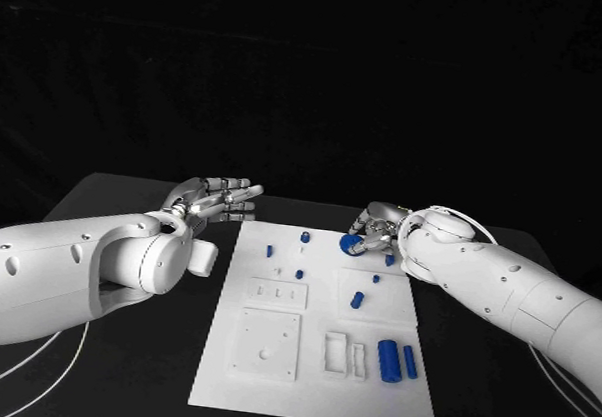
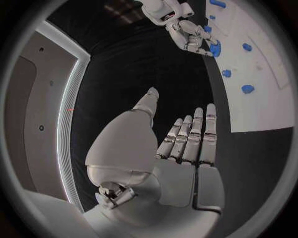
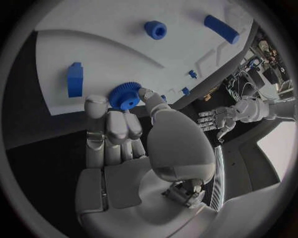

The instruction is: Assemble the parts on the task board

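1. No brand, label or readable writing can be made out on the task board [image 1: 314, 391] or the parts.
2. A blue gear [image 3: 124, 95] is pinched in the fingertips of the right hand [image 1: 374, 230], over the board's far right corner, at about one o'clock.
3. The left hand [image 1: 215, 200] is held flat, fingers straight and slightly apart, nothing grasped, over the black table [image 1: 114, 199] beside the board's far left edge, at eleven o'clock.
4. Two blue cylinders [image 1: 395, 361] lie at the board's near right, at five o'clock; other small blue pieces are scattered further up.
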